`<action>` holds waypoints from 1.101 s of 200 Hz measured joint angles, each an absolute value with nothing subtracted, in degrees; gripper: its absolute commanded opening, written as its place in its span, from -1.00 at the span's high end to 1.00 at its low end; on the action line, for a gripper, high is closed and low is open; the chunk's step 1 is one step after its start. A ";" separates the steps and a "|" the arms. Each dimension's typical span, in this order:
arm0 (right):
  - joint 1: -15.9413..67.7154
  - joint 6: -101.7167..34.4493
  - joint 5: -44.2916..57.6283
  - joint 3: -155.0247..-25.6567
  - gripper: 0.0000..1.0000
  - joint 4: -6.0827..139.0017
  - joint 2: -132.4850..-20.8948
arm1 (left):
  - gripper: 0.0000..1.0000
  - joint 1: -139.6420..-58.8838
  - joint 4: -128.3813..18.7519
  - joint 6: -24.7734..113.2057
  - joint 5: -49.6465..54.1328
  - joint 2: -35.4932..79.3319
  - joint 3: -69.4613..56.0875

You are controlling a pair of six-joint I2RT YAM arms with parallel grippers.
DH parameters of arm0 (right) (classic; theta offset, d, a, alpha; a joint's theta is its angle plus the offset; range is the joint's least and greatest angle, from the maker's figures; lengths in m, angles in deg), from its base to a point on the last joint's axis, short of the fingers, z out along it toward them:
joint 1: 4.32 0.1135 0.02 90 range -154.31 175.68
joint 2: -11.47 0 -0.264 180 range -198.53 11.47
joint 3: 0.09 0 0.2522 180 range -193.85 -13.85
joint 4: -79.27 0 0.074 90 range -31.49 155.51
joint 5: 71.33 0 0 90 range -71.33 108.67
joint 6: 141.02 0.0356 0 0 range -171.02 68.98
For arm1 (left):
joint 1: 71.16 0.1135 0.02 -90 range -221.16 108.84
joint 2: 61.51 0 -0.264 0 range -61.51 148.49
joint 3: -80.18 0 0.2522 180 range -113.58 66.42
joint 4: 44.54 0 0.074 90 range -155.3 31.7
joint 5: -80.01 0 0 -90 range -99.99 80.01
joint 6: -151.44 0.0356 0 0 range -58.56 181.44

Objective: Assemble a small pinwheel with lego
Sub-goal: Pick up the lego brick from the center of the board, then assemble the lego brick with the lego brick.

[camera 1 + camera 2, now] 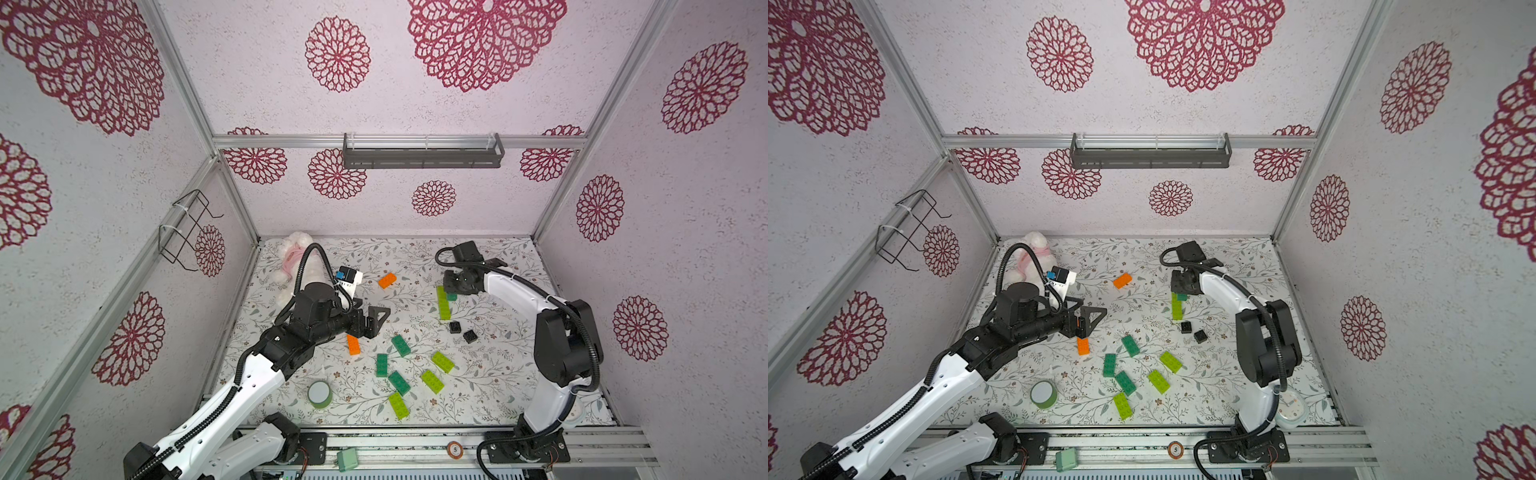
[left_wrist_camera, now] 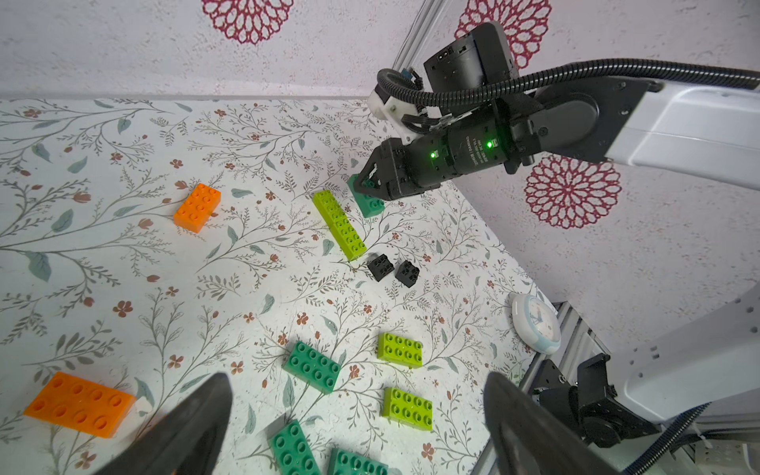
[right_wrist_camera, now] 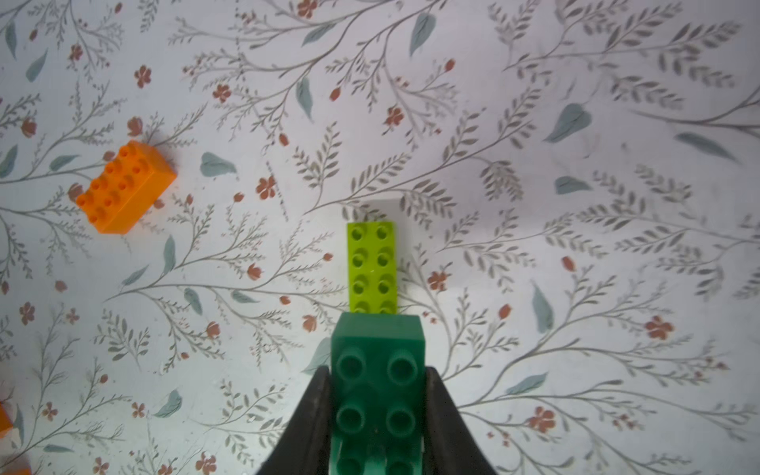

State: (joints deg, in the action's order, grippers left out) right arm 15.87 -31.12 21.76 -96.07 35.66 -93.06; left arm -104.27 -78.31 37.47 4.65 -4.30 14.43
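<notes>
Right wrist view: our right gripper clamps the dark green brick at lower centre; the lime green bar runs up-frame from it, axes roughly aligned, contact unclear. Our left gripper, spread wide and empty, sits well apart.

your dark green brick reads as smooth moulded plastic with a soft gloss on its studs. the lime green brick and the orange brick carry the same sheen. the fingers of your right tool are matt black plastic. your tabletop wears a flat, matt floral print, paper or vinyl by the look. the walls are rough and grainy. the frame rail is bare silvery metal, the wire rack thin dark metal, and the toy soft plush cloth.
</notes>
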 measured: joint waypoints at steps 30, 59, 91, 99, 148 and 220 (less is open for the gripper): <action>14.32 -34.05 21.52 -98.49 0.59 33.80 -94.43 | -0.94 -104.27 -78.20 37.45 4.87 -4.02 14.43; 14.47 -34.53 20.58 -98.69 0.59 33.04 -96.64 | -0.94 -104.27 -78.22 37.47 4.95 -3.73 14.43; 14.54 -34.46 18.87 -98.69 0.60 32.76 -98.89 | -0.94 -104.27 -78.24 37.49 4.95 -3.71 14.43; 14.54 -34.44 18.59 -98.69 0.60 32.73 -99.26 | -0.94 -104.27 -78.22 37.49 4.95 -3.67 14.43; 14.93 -34.40 18.33 -98.67 0.60 33.21 -99.98 | -0.94 -104.27 -78.28 37.51 4.95 -3.25 14.43; 15.63 -34.35 18.35 -98.69 0.59 33.76 -102.02 | -0.94 -104.27 -78.26 37.54 4.95 -3.23 14.43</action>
